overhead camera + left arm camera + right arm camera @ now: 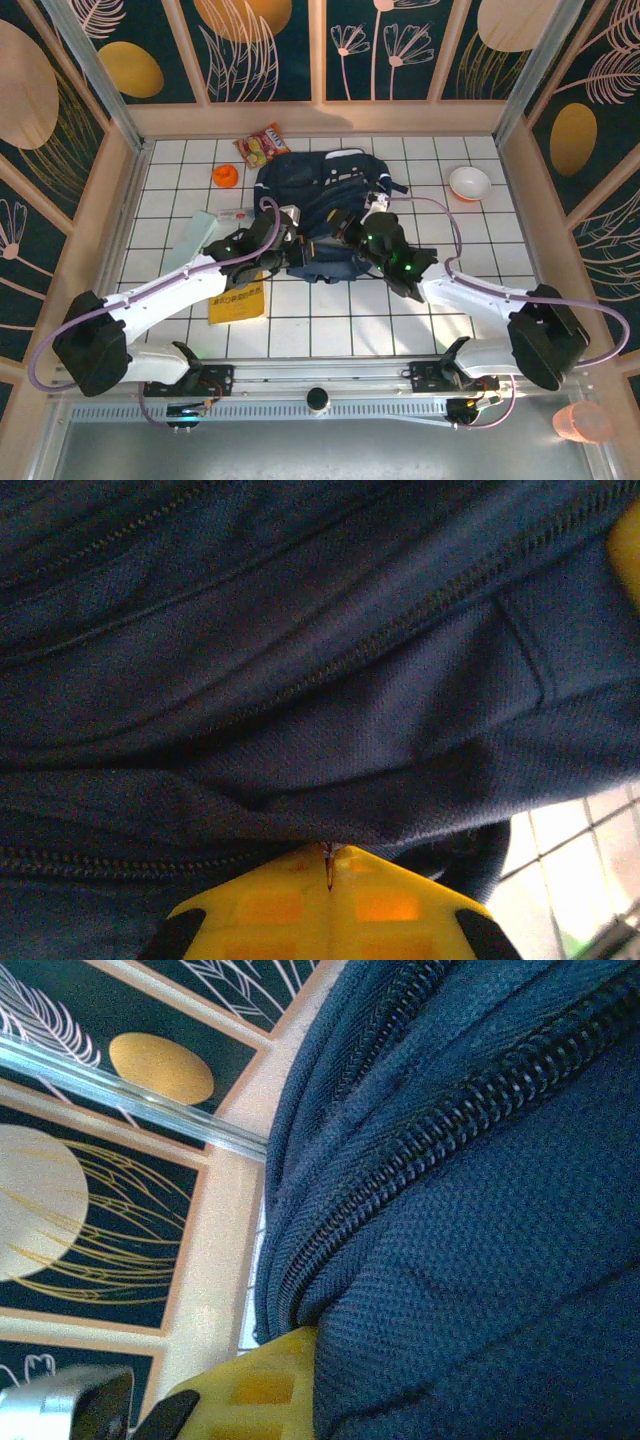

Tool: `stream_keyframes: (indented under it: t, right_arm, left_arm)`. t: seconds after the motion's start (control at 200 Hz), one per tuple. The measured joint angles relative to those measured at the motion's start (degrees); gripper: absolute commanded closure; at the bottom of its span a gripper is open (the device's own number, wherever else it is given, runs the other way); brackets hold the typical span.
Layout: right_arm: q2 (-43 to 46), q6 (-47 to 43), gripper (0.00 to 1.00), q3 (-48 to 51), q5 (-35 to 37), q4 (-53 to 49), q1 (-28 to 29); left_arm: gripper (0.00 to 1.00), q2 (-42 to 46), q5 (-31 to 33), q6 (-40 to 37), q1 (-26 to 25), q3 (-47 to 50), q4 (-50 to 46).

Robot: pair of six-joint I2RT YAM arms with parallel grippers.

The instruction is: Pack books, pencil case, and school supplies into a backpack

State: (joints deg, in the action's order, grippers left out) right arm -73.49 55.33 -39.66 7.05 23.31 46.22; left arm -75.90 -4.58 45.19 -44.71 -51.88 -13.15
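Observation:
The navy backpack [320, 185] lies flat in the middle of the tiled table. My left gripper [288, 240] is at its near left edge. In the left wrist view its yellow fingers [270, 905] are shut tip to tip [328, 855] under a fold of the backpack [320, 680], with a thin sliver pinched between them. My right gripper [362, 228] is over the middle of the backpack, shut on backpack fabric [480, 1260] beside a zipper; one yellow finger [255, 1385] shows. The yellow book [237, 300] lies near left. The pale pencil case [237, 214] and a bluish-white piece [192, 243] lie left of the backpack.
A red-orange snack packet [262, 145] and a small round orange object [225, 176] sit behind the backpack on the left. A white bowl [469, 182] stands at the back right. Wooden walls [110, 200] close in the table on three sides.

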Motion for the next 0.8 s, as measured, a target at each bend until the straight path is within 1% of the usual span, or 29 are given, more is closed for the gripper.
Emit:
stream_keyframes:
  t: [0.1,0.16,0.285,0.42,0.47,0.565,0.676,0.801]
  right_arm:
    - [0.76,-2.58,1.00,1.05,-1.62,0.11,-0.52]
    - [1.01,-3.91,1.00,1.18,-3.26,0.28,-1.40]
    - [1.03,-6.82,1.00,1.18,-9.16,0.72,-4.98]
    - [1.03,-9.77,1.00,1.18,-16.06,0.66,-8.68]
    - [1.03,-10.78,1.00,1.18,-18.12,0.50,-9.73]
    - [1.03,-13.22,1.00,1.18,-21.84,-0.15,-11.61]
    - [1.49,-15.13,1.00,1.18,-24.90,-1.40,-13.22]
    - [2.27,-15.87,1.00,1.18,-29.24,-2.60,-15.37]
  left_arm:
    - [1.00,-0.02,-6.19,0.68,1.75,0.20,1.05]
    - [1.00,-0.15,-8.74,0.81,2.21,0.20,1.57]
    - [1.00,-1.46,-14.23,-0.13,2.78,0.02,2.23]
    - [1.00,-3.82,-18.23,-3.78,3.21,-2.10,0.92]
    - [1.00,-4.83,-18.82,-5.99,3.39,-3.80,-0.74]
    - [1.00,-6.49,-17.99,-11.80,3.48,-8.17,-6.43]
    - [1.00,-7.63,-15.17,-19.52,3.45,-12.68,-12.61]
    - [1.00,-7.78,-10.86,-26.45,3.45,-14.58,-16.70]
